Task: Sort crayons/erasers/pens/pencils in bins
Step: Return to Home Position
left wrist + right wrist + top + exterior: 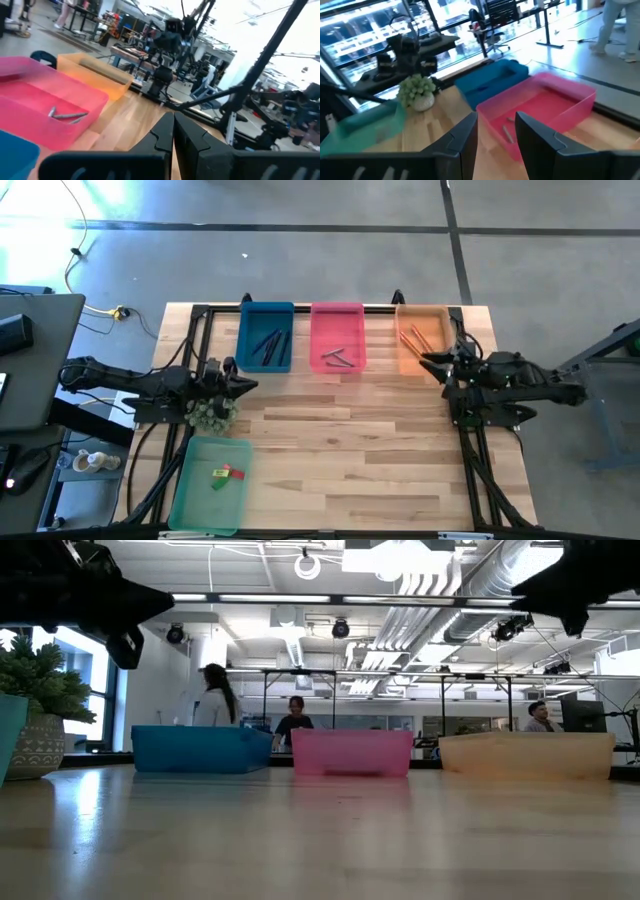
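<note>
L arm is held high over the left edge of the table [340, 430], L claw [240, 385] pointing inward, just beside a small potted plant [212, 413]. Its wrist view shows the fingers [162, 135] pressed together w/ nothing btwn. R arm mirrors it at the right edge, R claw [432, 365] beside the orange bin [422, 309], fingers [465, 140] parted, empty.

Only the high view sees into all the bins:
- dark pens [270, 345] in the blue bin [244, 340]
- grey crayons [338, 358] in the pink bin [316, 330]
- orange-red pencils [415, 338] in the orange bin
- tiny erasers [228, 473] in the green bin [205, 510], near-left corner

Low view gives just bin walls, ppl [213, 695] in the room behind.
</note>
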`<state>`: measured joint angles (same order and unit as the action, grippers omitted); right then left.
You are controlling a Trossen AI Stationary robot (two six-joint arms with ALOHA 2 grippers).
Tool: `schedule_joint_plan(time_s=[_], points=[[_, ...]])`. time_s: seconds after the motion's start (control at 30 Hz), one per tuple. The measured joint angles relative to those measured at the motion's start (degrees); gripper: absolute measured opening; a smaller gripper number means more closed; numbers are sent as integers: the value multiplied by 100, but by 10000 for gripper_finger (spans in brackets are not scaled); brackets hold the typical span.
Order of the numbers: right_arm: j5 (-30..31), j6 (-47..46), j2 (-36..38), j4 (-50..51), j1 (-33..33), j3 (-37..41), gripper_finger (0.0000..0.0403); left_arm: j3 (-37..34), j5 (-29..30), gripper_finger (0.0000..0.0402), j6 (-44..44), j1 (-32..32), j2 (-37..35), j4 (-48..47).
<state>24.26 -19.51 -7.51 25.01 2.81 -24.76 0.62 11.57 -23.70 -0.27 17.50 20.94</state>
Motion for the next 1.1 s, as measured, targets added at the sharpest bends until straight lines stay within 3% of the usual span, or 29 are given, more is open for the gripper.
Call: schedule_joint_plan(time_s=[0.27,0.63,1.0,1.1], points=[[-393,-13,741,-190,0,860,124,1,245,1,181,0,0,-8],[-726,-369,726,-943,-2,1889,124,2,258,1,181,0,0,-10],[-657,-451,670,-1022,-4,1928,124,4,258,3,181,0,0,-12],[-645,-11,671,-1018,-4,1928,124,4,258,3,181,0,0,-12]])
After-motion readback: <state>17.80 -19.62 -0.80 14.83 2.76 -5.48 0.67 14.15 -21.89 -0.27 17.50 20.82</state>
